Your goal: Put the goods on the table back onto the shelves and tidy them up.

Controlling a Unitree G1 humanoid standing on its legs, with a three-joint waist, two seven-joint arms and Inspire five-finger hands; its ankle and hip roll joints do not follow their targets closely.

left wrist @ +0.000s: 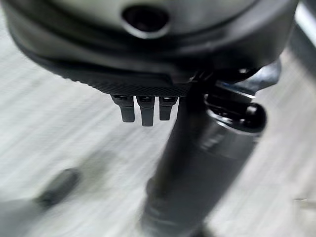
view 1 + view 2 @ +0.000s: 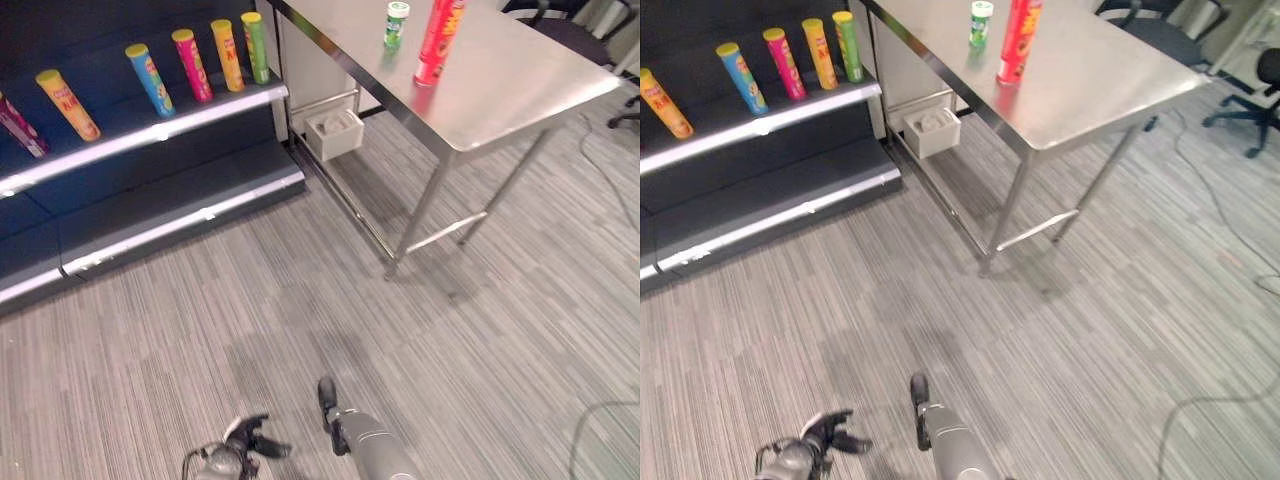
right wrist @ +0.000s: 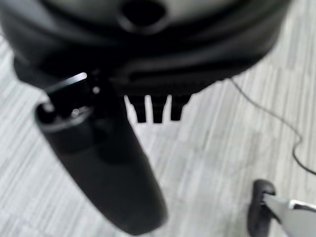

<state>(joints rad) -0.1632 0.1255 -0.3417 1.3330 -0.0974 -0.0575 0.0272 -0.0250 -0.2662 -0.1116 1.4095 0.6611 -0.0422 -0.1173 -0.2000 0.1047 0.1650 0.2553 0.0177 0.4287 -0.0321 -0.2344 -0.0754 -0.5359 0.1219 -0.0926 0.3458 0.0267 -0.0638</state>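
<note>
Red canister (image 2: 438,40) and small green-capped canister (image 2: 396,24) stand upright near table's (image 2: 540,90) far edge; likely light, rigid, slick tubes, grasp mid-body; left hand (image 2: 243,445) fingers spread, right hand (image 2: 328,396) fingers spread, both empty.

Shelves (image 2: 150,135) left of table (image 2: 520,90), six cans (image 2: 438,40) on it
</note>
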